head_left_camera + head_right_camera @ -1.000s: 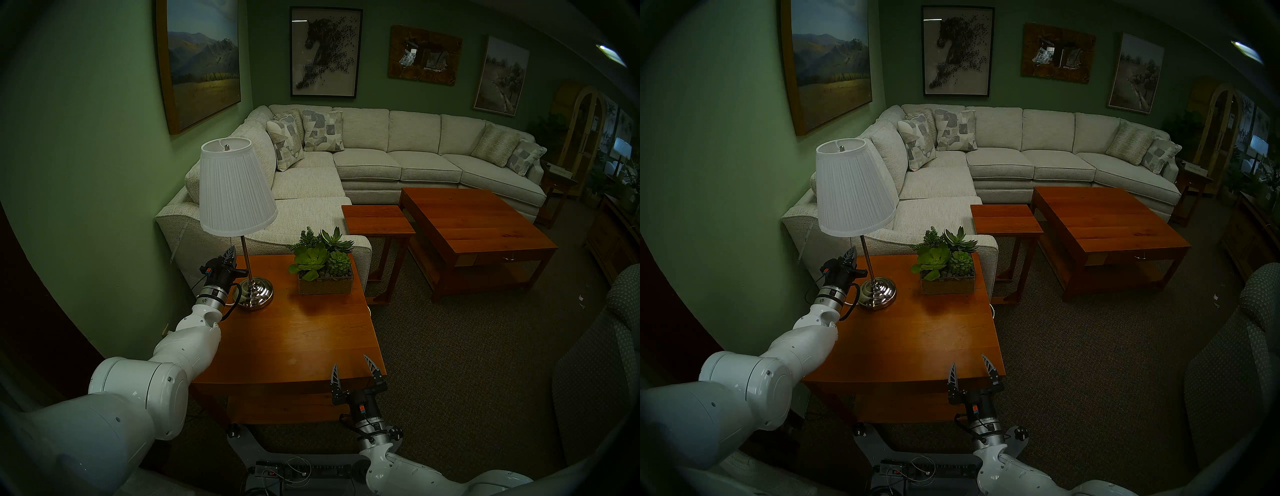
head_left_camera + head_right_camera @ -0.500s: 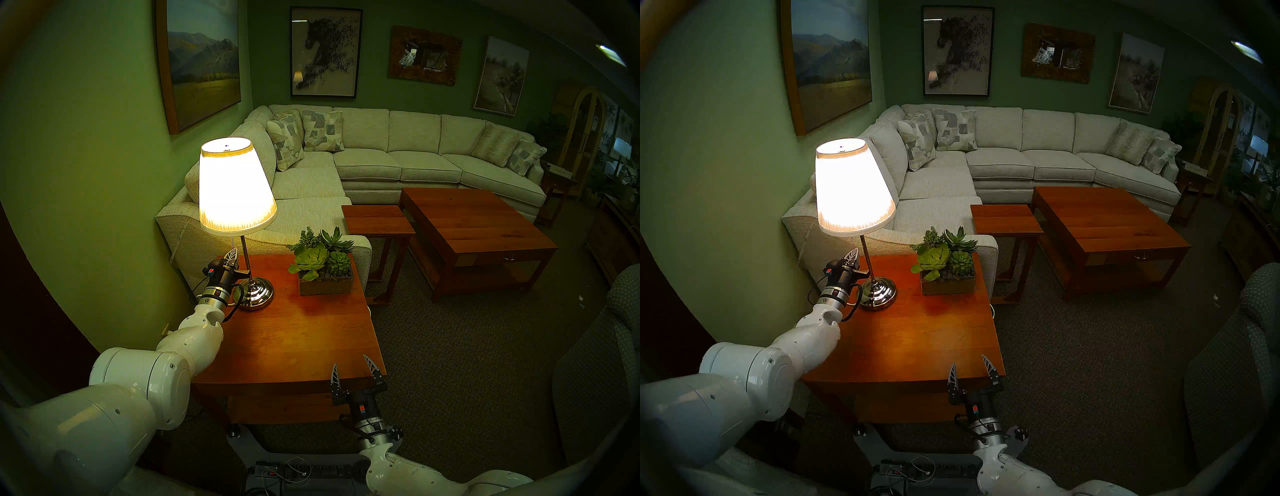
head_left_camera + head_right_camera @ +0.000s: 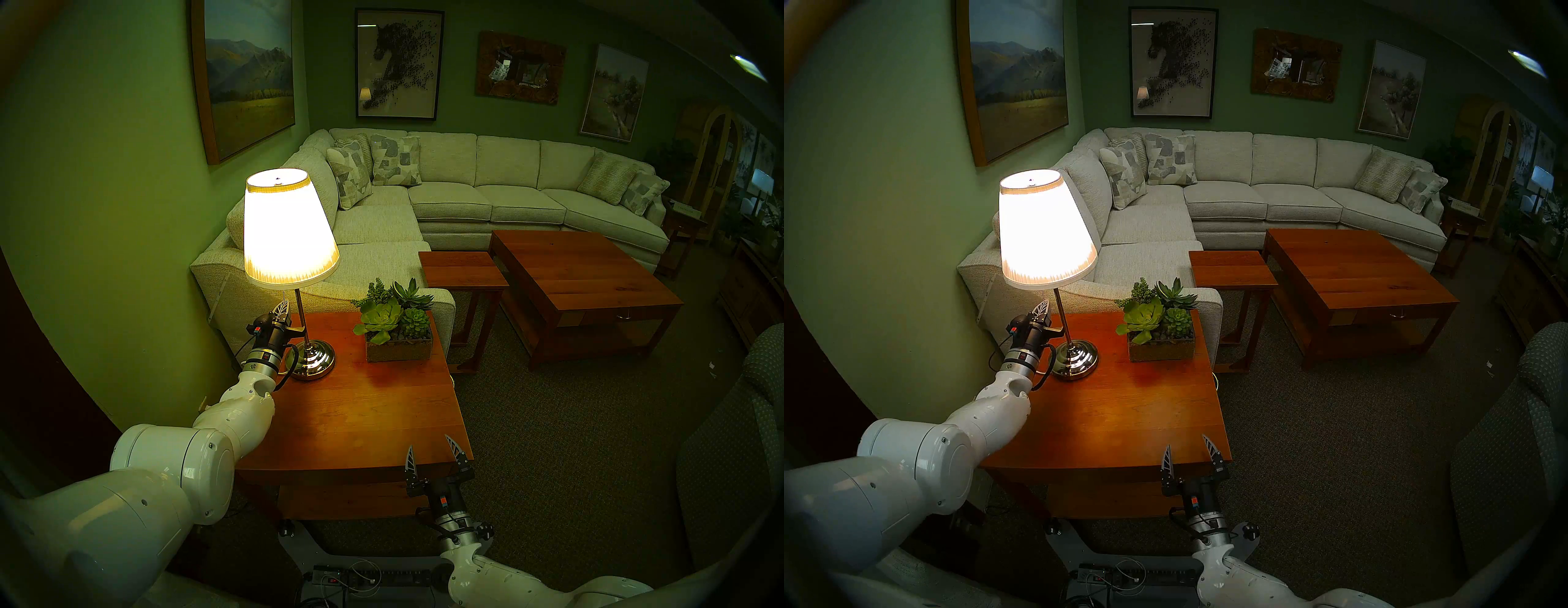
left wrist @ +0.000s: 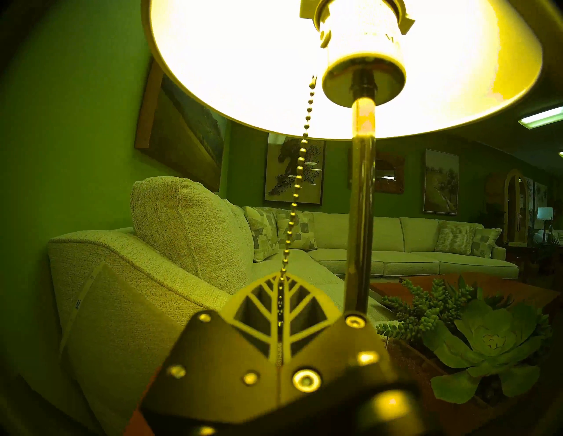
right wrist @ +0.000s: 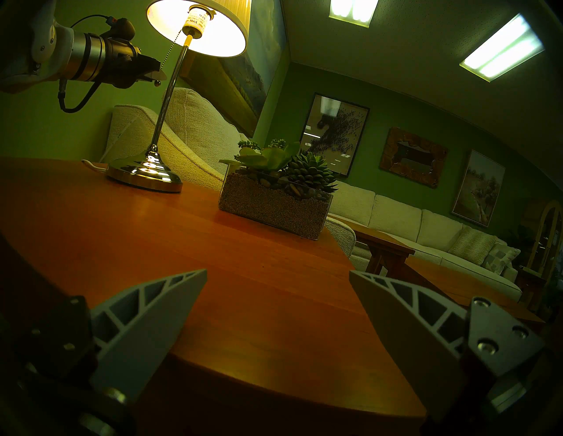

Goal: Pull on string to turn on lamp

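Note:
The lamp (image 3: 290, 229) stands lit at the back left of the wooden side table (image 3: 365, 416), its shade glowing above the chrome stem and base (image 3: 312, 358). My left gripper (image 3: 283, 306) sits just under the shade, left of the stem, shut on the thin beaded pull chain (image 3: 283, 294). In the left wrist view the chain (image 4: 300, 170) runs taut from the socket down between my closed fingertips (image 4: 281, 275). In the right wrist view its dark bead (image 5: 157, 82) hangs below the left gripper (image 5: 160, 76). My right gripper (image 3: 432, 452) is open and empty at the table's front edge.
A glass planter of succulents (image 3: 396, 329) stands right of the lamp. The pale sectional sofa (image 3: 445, 199) lies behind the table and the green wall (image 3: 106, 254) close on the left. A small wooden table (image 3: 462, 267) and a coffee table (image 3: 581, 280) stand to the right.
The lamp was dark one second ago and is now lit. My left gripper dipped slightly with the chain, then rose a little. The right arm has not moved.

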Action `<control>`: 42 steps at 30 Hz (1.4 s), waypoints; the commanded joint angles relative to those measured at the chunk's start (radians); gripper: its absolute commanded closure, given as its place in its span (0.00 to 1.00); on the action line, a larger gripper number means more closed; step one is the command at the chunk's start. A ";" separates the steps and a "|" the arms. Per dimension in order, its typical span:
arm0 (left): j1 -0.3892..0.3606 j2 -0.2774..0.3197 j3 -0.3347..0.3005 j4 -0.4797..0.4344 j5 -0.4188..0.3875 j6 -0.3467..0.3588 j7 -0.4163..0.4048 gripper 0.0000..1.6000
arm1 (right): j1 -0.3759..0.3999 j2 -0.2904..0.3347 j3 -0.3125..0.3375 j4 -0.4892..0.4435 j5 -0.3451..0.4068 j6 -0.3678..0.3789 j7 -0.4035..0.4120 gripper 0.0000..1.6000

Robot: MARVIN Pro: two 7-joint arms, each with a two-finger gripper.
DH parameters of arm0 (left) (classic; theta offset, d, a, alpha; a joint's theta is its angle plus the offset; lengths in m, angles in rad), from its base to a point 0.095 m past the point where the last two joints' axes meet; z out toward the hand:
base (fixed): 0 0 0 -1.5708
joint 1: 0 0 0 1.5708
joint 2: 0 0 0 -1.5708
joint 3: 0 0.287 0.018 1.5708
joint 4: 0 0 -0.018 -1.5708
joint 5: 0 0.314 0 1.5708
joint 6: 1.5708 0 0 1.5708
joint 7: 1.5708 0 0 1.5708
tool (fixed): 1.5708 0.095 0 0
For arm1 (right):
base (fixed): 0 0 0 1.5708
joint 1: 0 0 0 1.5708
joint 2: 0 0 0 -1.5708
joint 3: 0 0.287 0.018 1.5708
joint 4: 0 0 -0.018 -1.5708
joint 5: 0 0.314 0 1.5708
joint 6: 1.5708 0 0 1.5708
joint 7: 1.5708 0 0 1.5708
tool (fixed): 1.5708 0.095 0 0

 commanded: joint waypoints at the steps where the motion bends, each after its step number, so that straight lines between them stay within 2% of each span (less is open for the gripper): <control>1: -0.034 0.006 -0.009 -0.056 -0.011 -0.057 -0.026 0.94 | 0.010 0.000 0.002 -0.010 -0.004 0.001 -0.011 0.00; 2: -0.030 0.006 -0.010 -0.061 -0.011 -0.057 -0.030 0.84 | 0.010 0.000 0.002 -0.011 -0.005 0.001 -0.011 0.00; 7: -0.020 0.005 -0.013 -0.071 -0.013 -0.057 -0.037 0.96 | 0.010 0.000 0.002 -0.011 -0.006 0.002 -0.014 0.00; 9: -0.013 0.005 -0.014 -0.076 -0.014 -0.057 -0.041 0.98 | 0.010 0.001 0.002 -0.012 -0.006 0.002 -0.014 0.00; 10: -0.010 0.005 -0.014 -0.078 -0.015 -0.057 -0.043 0.95 | 0.010 0.001 0.002 -0.012 -0.007 0.002 -0.014 0.00; 11: -0.008 0.005 -0.015 -0.080 -0.016 -0.057 -0.045 0.80 | 0.010 0.001 0.002 -0.012 -0.007 0.003 -0.015 0.00; 12: -0.003 0.005 -0.016 -0.084 -0.016 -0.057 -0.047 0.75 | 0.010 0.001 0.002 -0.012 -0.007 0.003 -0.015 0.00; 14: 0.006 0.004 -0.017 -0.090 -0.016 -0.057 -0.049 0.74 | 0.010 0.001 0.001 -0.012 -0.008 0.003 -0.016 0.00; 19: 0.042 0.000 -0.019 -0.118 -0.016 -0.057 -0.053 0.62 | 0.010 0.002 0.000 -0.012 -0.009 0.003 -0.018 0.00; 21: 0.064 -0.001 -0.021 -0.135 -0.017 -0.057 -0.052 0.63 | 0.010 0.002 -0.002 -0.013 -0.008 0.004 -0.019 0.00; 30: 0.176 0.002 -0.024 -0.251 -0.009 -0.057 -0.033 0.51 | 0.010 0.001 0.000 -0.012 -0.009 0.004 -0.019 0.00; 31: 0.189 0.002 -0.025 -0.267 -0.008 -0.057 -0.030 0.40 | 0.010 0.001 0.000 -0.012 -0.009 0.004 -0.019 0.00; 32: 0.202 0.003 -0.026 -0.283 -0.009 -0.057 -0.029 0.35 | 0.010 0.001 0.000 -0.012 -0.009 0.003 -0.018 0.00; 34: 0.240 0.005 -0.028 -0.339 -0.010 -0.056 -0.022 0.29 | 0.011 0.003 -0.001 -0.012 -0.007 0.002 -0.015 0.00; 35: 0.241 0.007 -0.030 -0.331 -0.012 -0.057 -0.024 0.26 | 0.010 0.001 0.001 -0.012 -0.008 0.003 -0.016 0.00; 39: 0.275 0.016 -0.037 -0.357 -0.015 -0.057 -0.021 0.29 | 0.010 0.000 0.003 -0.011 -0.008 0.003 -0.015 0.00; 40: 0.302 0.018 -0.040 -0.402 -0.015 -0.057 -0.011 0.31 | 0.011 0.001 0.002 -0.011 -0.007 0.002 -0.013 0.00; 41: 0.295 0.022 -0.044 -0.378 -0.019 -0.057 -0.016 0.32 | 0.009 0.000 0.003 -0.011 -0.007 0.003 -0.015 0.00; 42: 0.317 0.025 -0.047 -0.409 -0.018 -0.057 -0.010 0.36 | 0.010 0.001 0.002 -0.011 -0.007 0.002 -0.013 0.00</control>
